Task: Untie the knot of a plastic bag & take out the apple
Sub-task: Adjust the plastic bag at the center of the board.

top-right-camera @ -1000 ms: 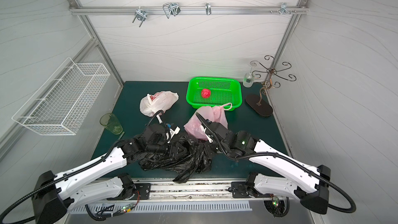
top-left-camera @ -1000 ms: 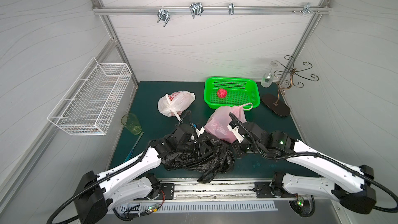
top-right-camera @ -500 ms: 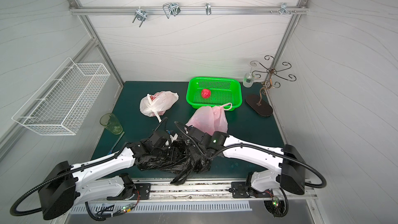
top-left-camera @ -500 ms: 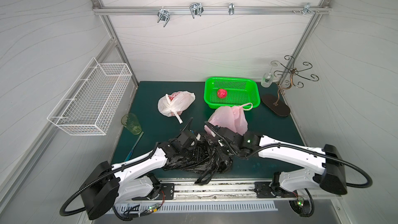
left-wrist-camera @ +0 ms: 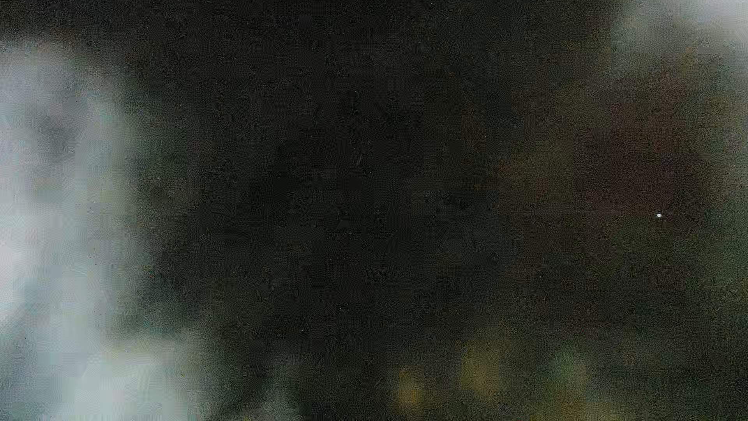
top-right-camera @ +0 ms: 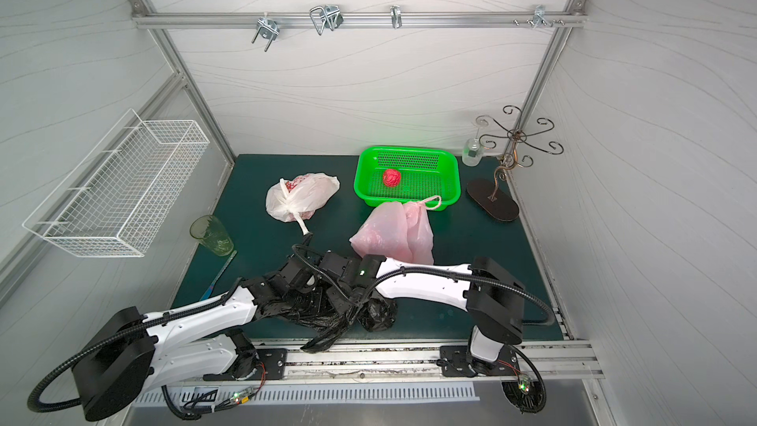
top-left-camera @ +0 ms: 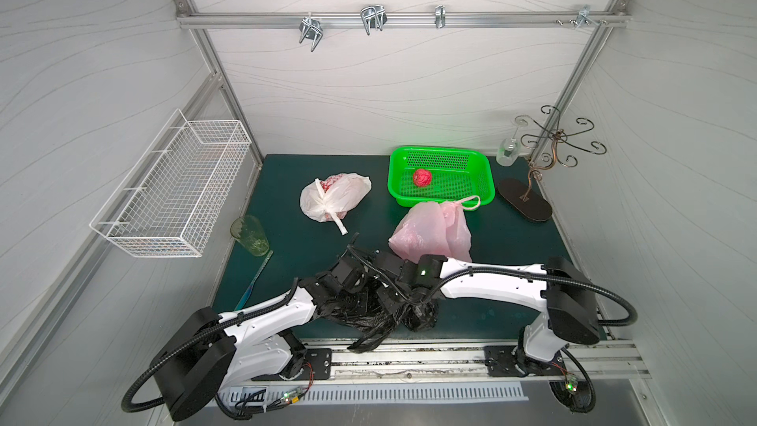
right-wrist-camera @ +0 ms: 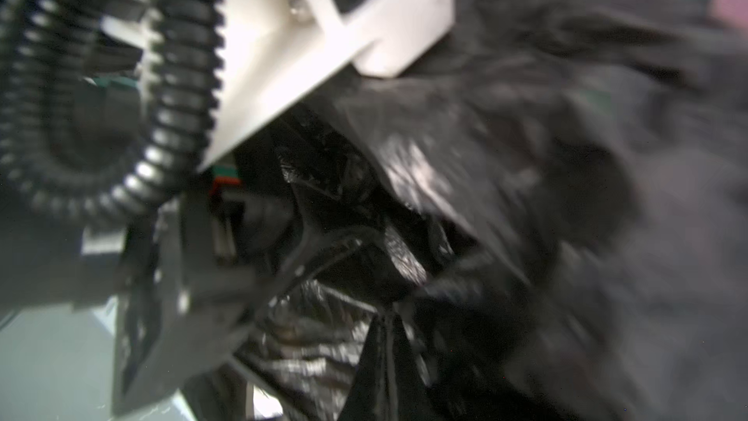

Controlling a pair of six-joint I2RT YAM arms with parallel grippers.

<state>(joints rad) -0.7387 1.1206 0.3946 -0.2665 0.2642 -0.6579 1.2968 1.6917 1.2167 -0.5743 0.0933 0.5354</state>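
In both top views the black bag (top-left-camera: 418,317) lies crumpled at the near edge of the bench (top-left-camera: 295,247), between the two arms. One twisted tail of it hangs over the front edge onto the rail. The left hand (top-left-camera: 358,282) is pushed into the folds from the left side. Its fingers are part shut and covered by film, so it cannot be told whether it holds anything. The right hand (top-left-camera: 393,295) points down into the same bundle and is closed; whether film is pinched in it cannot be confirmed. The knot and the apple are hidden by the film. Just behind the right arm sits a pink bag (top-left-camera: 430,231), its tied loop against the front rim of a green basket (top-left-camera: 440,151) that holds a red round item (top-left-camera: 422,178). A knotted white bag (top-right-camera: 301,198) lies left of the basket, apart from it. A green cup (top-right-camera: 211,235) stands near the left edge. Left wrist view: almost wholly dark and out of focus; nothing identifiable. Right wrist view: glossy black film fills most of the frame, with a white bracket (right-wrist-camera: 303,34) and a ribbed cable (right-wrist-camera: 174,115) close against it; the fingers cannot be made out.
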